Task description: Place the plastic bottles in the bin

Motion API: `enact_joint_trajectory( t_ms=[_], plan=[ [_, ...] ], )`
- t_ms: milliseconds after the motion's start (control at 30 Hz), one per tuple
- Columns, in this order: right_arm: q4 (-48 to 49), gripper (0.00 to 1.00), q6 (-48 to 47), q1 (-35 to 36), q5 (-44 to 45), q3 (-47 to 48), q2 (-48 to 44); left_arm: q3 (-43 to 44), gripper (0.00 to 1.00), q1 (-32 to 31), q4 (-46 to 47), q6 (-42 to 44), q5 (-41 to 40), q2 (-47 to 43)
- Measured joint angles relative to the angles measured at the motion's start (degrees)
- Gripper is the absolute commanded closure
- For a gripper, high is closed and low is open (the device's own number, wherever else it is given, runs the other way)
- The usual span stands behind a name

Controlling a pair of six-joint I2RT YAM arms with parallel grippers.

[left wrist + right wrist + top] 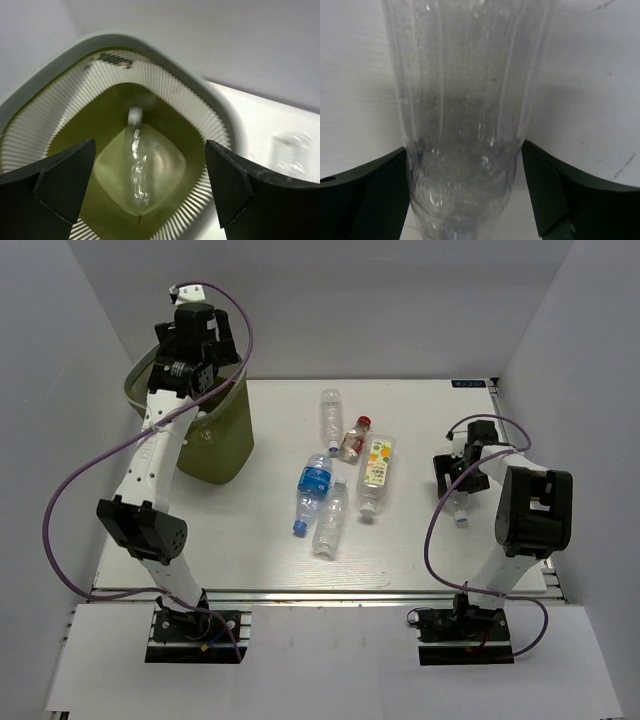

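Currently the left claw [150,150] is held wide and empty directly over the bin [215,445], and one clear bottle [137,172] is seen lying on the bin floor. Far from the bin, a second clear bottle [465,75] is flanked by the right claw [462,150]; whether it is actually pinched cannot be told. A slip is likely if the smooth round wall is squeezed off-centre. Five loose bottles [352,445], left on the desk [270,550] between that claw and the bin, could be knocked and scattered on a low carry
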Motion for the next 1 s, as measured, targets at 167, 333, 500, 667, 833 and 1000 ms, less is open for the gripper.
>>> enact_joint_trajectory(
  t_ms=[167,333,500,667,833,1000],
  plan=[
    [0.9,0.66,-0.4,0.0,-1.1,1.0,1.8,-10.3,0.00,-1.8,8.3,5.0,26.5,-9.0],
    [-0.5,0.76,-2.3,-0.3,-6.5,1.9,0.7,-23.0,0.00,-7.7,12.3,8.0,55.0,-15.0],
    [-7.3,0.79,-8.0,0.4,-19.6,12.0,-4.8,-44.0,0.00,-15.7,11.3,9.0,59.4,-16.1],
    [-6.1,0.81,-8.5,6.5,-34.6,33.6,-5.4,-58.1,0.00,-18.3,10.4,6.1,54.5,-16.0],
    [3.7,0.84,-0.8,18.6,-45.9,49.1,0.0,-63.7,0.00,-20.3,12.4,2.4,48.9,-18.8],
    [22.8,0.85,14.6,28.8,-51.3,54.6,10.9,-65.7,0.00,-21.5,14.5,-0.2,46.6,-23.5]
  ],
)
